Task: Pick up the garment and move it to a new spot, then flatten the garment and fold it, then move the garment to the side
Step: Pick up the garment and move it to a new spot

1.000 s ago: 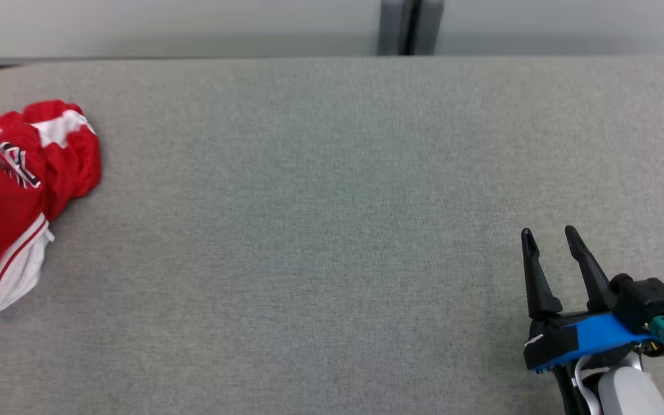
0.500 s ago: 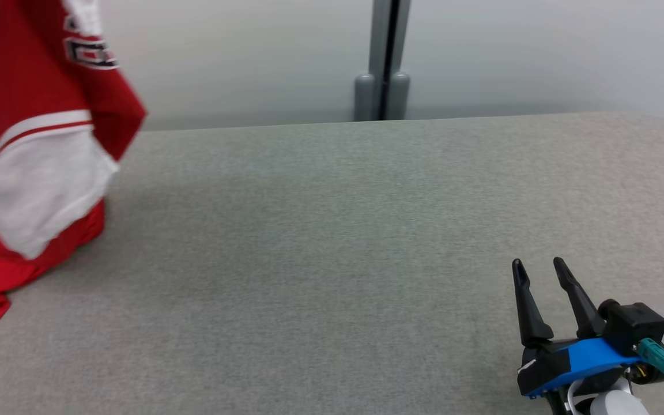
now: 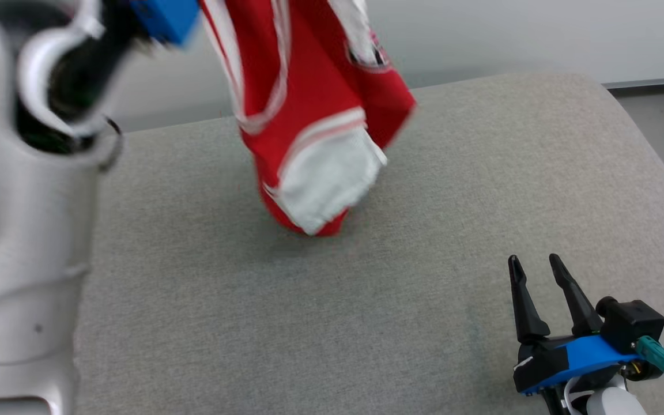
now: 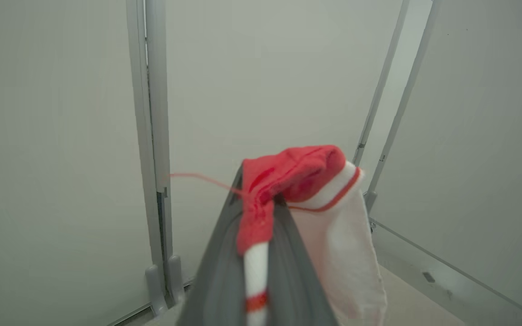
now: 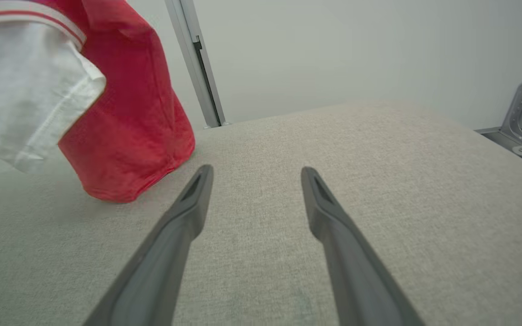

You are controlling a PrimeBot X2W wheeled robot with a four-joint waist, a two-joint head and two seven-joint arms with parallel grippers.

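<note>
You've lifted the red-and-white jersey (image 3: 320,132) off the grey tabletop (image 3: 482,173); it hangs over the middle, clamped in your left pincer (image 4: 261,199). Your right pincer (image 3: 534,265) stands spread and empty, well apart.

garment (image 3: 320,98), red-and-white: 1 | table (image 3: 424,276), grey padded: 1 | jaws: 2 pairs, left and right

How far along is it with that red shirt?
Pickup looks done: the garment hangs from the shut left gripper, its lower end about at the table. In hand: it seems to be carrying it to a new spot. Left: laying it down, flattening, folding and moving it aside; it is bunched, not flat. The right gripper rests open, holding nothing.
</note>
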